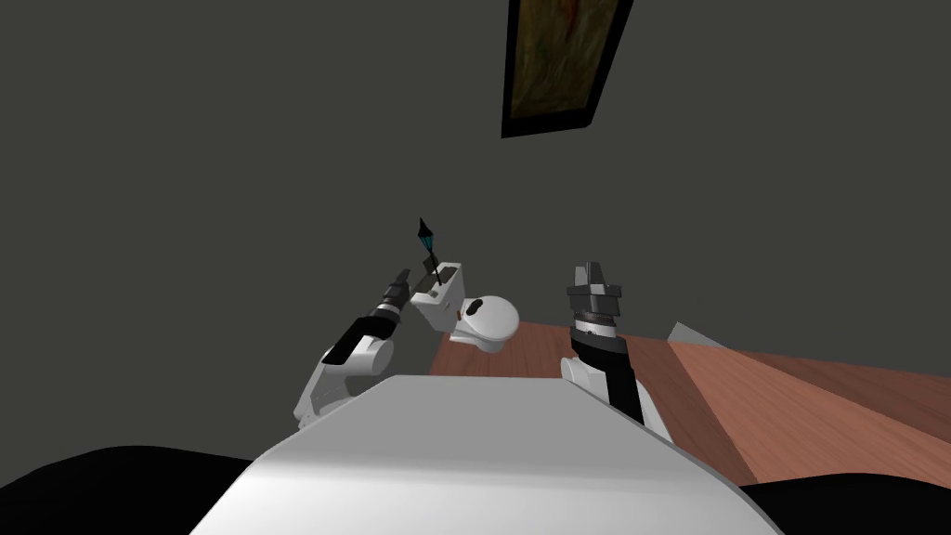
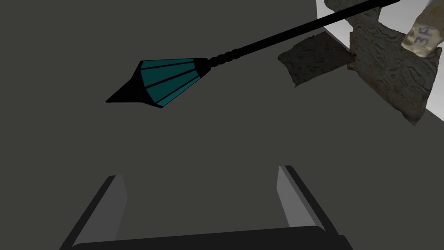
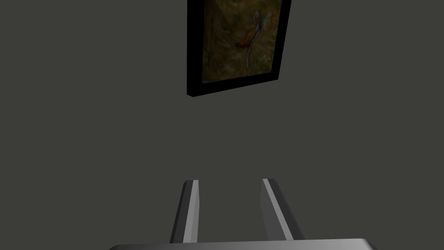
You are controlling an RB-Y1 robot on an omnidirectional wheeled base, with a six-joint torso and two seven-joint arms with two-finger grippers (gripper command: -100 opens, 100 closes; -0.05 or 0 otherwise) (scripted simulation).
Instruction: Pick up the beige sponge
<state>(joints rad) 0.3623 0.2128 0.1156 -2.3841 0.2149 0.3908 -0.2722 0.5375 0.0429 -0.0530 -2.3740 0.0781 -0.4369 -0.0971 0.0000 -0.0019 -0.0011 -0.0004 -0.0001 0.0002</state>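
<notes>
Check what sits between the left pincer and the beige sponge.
In the left wrist view, only a dark textured patch lies between the open left pincer and the sponge; the brush passes aside.

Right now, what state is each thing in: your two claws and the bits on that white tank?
Left claw: open, empty, short of the sponge.
Right claw: fingers apart with a narrower gap, empty, held up.
Beige sponge: resting on the white tank, not gripped.
Dark textured pieces: lying on the tank, untouched.
Teal-headed rod: sticking up from the tank, untouched.
</notes>
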